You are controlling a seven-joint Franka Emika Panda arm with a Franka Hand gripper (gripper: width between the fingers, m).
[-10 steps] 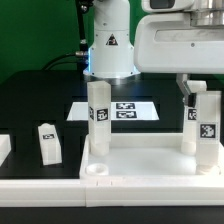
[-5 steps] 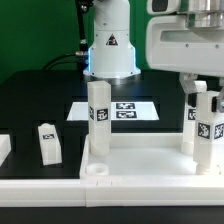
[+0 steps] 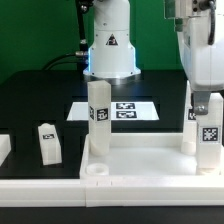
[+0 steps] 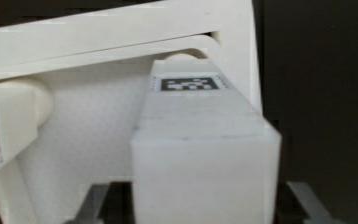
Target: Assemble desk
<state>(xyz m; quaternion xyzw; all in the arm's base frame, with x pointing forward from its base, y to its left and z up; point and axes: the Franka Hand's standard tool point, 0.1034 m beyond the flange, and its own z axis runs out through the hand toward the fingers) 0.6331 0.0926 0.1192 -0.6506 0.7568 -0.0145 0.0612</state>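
Jaws tight around tagged leg (image 3: 208, 135), just beside upright leg (image 3: 187, 135) on tabletop (image 3: 140, 160)

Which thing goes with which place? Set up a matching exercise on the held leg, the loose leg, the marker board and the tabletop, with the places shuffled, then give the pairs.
Things:
1. held leg
2. loose leg
3. marker board
4. tabletop

Places:
A. flat on the black table, just before the robot's base
B. in front of the marker board, nearer the camera
C. upright between the jaws, at the exterior view's right
D. on the black table, to the exterior view's left of the tabletop

Pairs: 1-C, 2-D, 3-A, 4-B.
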